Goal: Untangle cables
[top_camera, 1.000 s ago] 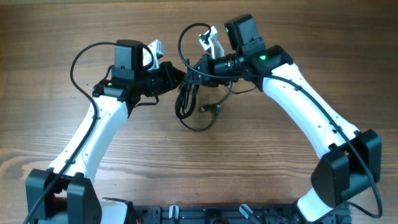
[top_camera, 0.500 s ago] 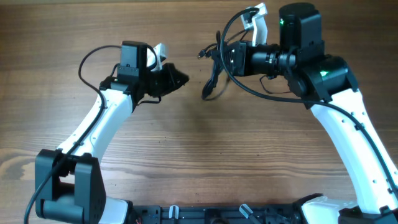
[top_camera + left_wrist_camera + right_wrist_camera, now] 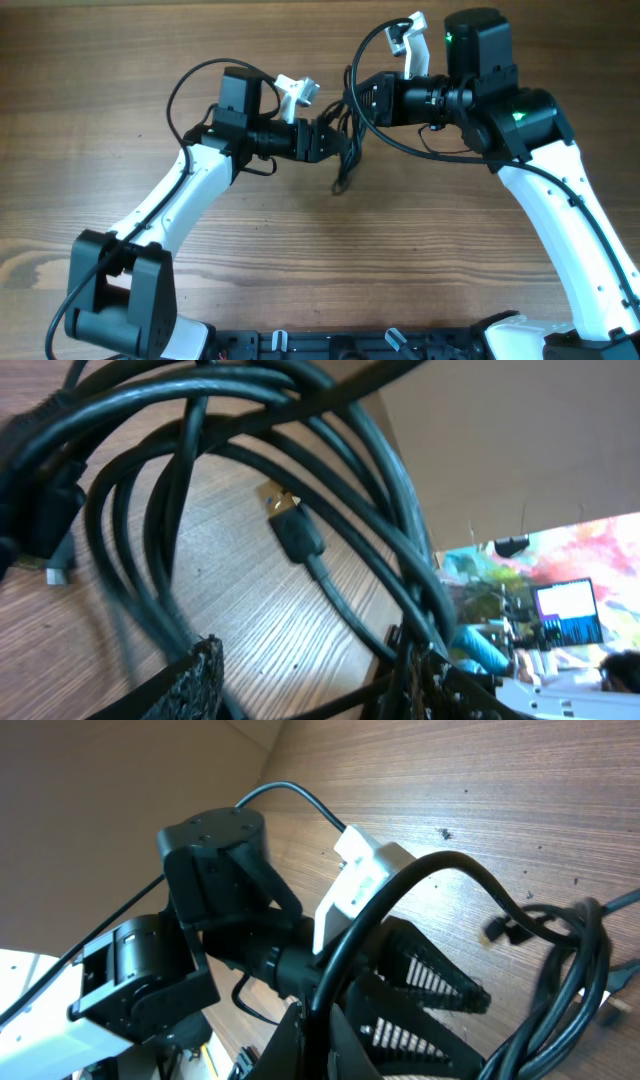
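cables [image 3: 347,135], a bunch of thin black cords looped over one another, hang in the upper middle of the overhead frame, between the two arms and above the wooden desk [image 3: 300,260]. one loose end trails down toward the wood. the right fingers [image 3: 298,1045] are pinched together on a strand that arches up out of them. the left fingers [image 3: 322,140] are spread wide, with several loops running across the gap between them, clamped on none. a small plug [image 3: 290,525] with a gold tip shows inside the loops. the cords look light, soft and limp, likely a little slick, so they should sag and slide rather than hold a shape. a good hold is probably one single strand just behind that plug, where the thicker end would stop it slipping through, rather than the whole bunch.
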